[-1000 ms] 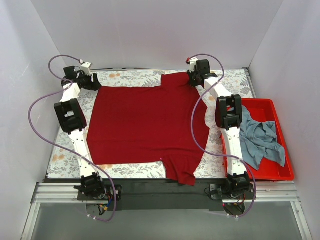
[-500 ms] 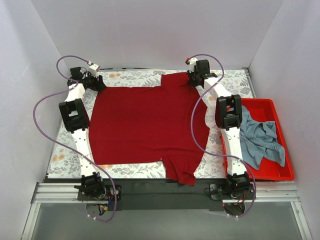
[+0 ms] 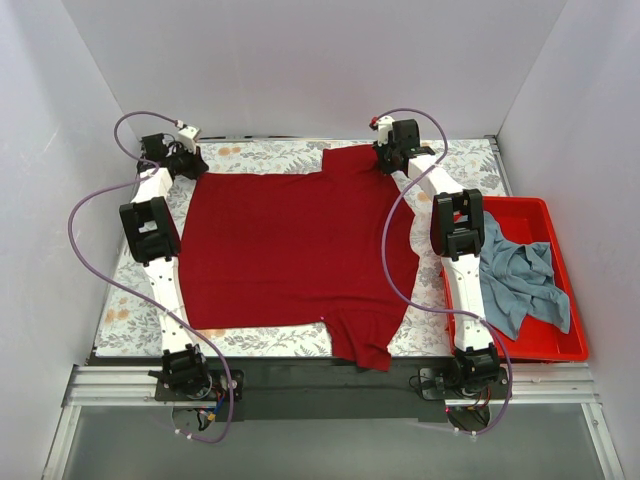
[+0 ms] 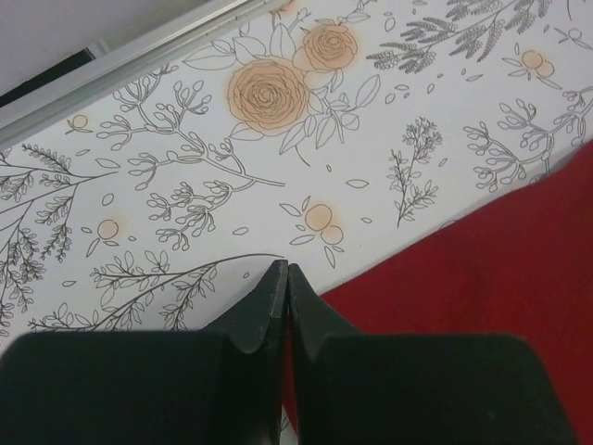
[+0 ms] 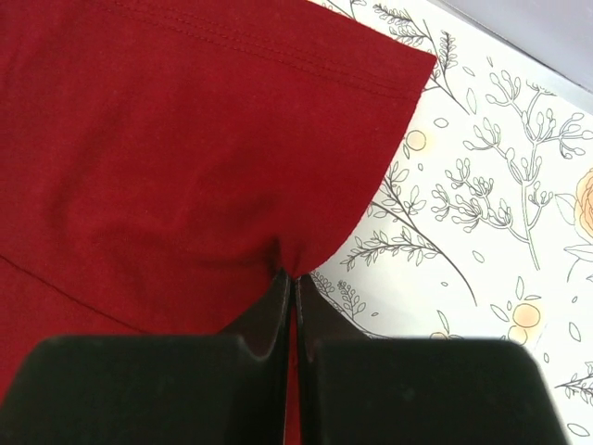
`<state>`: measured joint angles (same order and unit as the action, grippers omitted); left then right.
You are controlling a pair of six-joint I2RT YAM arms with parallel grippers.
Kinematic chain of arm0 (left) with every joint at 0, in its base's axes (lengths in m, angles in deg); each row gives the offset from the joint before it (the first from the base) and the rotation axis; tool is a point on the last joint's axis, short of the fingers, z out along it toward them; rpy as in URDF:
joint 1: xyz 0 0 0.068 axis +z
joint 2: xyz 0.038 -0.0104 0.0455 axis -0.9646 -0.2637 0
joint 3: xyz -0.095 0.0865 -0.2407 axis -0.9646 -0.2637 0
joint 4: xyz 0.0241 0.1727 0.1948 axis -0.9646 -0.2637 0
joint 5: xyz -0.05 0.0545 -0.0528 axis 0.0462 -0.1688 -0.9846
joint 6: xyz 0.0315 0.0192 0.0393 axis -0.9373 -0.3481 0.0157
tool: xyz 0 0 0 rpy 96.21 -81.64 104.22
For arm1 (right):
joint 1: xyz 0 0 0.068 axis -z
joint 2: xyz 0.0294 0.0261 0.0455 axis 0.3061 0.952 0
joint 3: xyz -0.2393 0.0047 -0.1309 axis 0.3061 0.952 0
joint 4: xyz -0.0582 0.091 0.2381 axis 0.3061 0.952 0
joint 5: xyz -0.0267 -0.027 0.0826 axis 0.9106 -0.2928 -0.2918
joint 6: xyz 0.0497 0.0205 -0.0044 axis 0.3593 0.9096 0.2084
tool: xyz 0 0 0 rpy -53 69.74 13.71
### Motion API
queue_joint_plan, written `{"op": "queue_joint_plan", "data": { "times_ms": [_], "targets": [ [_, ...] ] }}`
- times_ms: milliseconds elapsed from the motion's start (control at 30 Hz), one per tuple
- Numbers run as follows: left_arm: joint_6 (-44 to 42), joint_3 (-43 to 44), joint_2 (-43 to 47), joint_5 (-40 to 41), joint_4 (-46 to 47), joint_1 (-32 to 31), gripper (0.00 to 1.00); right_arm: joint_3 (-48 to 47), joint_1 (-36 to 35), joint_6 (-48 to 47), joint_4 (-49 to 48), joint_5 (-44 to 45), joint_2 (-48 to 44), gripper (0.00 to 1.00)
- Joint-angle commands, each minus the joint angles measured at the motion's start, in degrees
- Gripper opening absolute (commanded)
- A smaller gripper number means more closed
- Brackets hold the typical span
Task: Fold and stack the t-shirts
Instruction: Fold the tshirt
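Observation:
The dark red t-shirt [image 3: 290, 250] lies spread flat on the flowered table, one sleeve hanging over the near edge. My left gripper [image 3: 192, 165] is at its far left corner; in the left wrist view the left gripper [image 4: 283, 271] is shut, with the dark red t-shirt [image 4: 482, 278] flat beneath the fingers. My right gripper [image 3: 386, 160] is at the far right sleeve; the right gripper [image 5: 295, 275] is shut on a puckered edge of the dark red t-shirt [image 5: 167, 139]. The grey-blue t-shirt [image 3: 520, 275] lies crumpled in the bin.
A bright red plastic bin [image 3: 560, 350] stands off the table's right side, beside the right arm. White walls close in the table on three sides. A metal rail [image 4: 139, 56] runs along the table's far edge, just beyond the left gripper.
My left gripper has moved right to the shirt's far left corner and closed from open. The right gripper and the shirt have stayed put.

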<state>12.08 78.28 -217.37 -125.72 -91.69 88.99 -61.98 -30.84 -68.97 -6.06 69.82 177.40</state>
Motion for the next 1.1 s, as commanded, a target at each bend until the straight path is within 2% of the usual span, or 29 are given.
{"op": "queue_joint_plan", "data": {
  "times_ms": [0,167,267,300,333,433,533,800,1067],
  "targets": [
    [3.18,-1.74,3.18,-0.59,5.68,0.39,0.00,-1.61,0.01,-1.22,-2.60,-1.98,-5.64,0.01],
    [8.10,-4.04,6.26,-2.27,11.06,1.27,0.00,-2.05,0.01,-1.57,-3.66,-2.25,-6.26,0.01],
    [8.02,-1.32,5.56,-0.96,7.73,1.19,0.01,-1.87,-0.08,-1.66,-3.66,-2.42,-6.44,0.01],
    [8.54,-1.31,5.56,-0.17,6.94,1.10,0.07,-1.53,-0.08,-1.66,-3.75,-2.60,-6.44,0.01],
    [8.46,-1.40,5.82,0.53,5.88,1.27,0.18,-1.26,-0.08,-1.66,-3.66,-2.77,-6.44,0.01],
    [7.41,-5.17,7.66,2.03,5.35,1.19,0.34,-0.91,-0.08,-1.66,-3.66,-3.04,-6.35,0.01],
    [7.75,-7.28,8.46,2.04,4.73,1.27,0.38,-0.73,-0.08,-1.57,-3.66,-3.30,-6.26,0.01],
    [9.60,-5.53,6.79,4.23,0.52,1.10,0.38,-0.56,-0.17,-1.92,-3.75,-3.39,-6.26,0.01],
    [10.92,-6.06,7.23,3.09,-3.18,1.18,0.38,-0.64,-0.25,-2.01,-3.75,-3.48,-6.17,0.01]
  ]
}}
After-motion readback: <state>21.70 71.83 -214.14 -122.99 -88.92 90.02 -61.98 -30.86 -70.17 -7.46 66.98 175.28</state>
